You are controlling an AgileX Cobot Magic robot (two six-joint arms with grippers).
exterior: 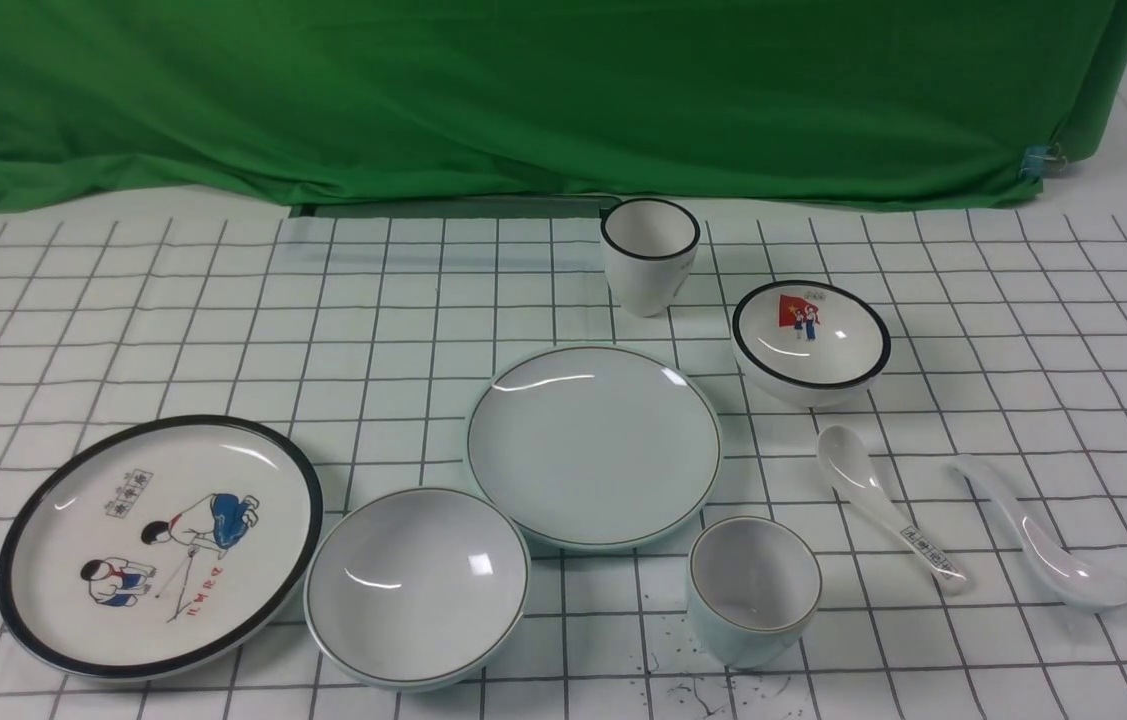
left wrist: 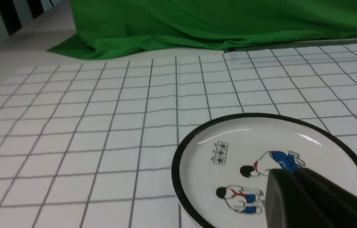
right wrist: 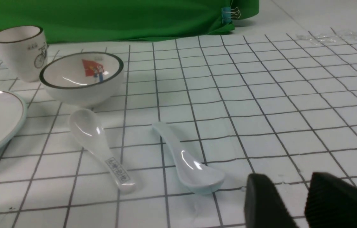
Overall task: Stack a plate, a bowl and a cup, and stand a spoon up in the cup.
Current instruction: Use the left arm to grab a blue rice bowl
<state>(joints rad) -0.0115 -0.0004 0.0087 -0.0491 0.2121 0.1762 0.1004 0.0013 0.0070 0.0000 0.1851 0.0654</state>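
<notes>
Nothing stacked | next: plain pale round bowl onto plain pale plate at 1 o'clock | right claw a bit open, empty; left claw: can't tell

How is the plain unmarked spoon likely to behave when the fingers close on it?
The spoon looks glossy, with bright highlights, so it may slip in a pinch. Its curved handle and rounded scoop suggest a push would pivot it. It seems stiff ceramic, probably chipping if dropped.
</notes>
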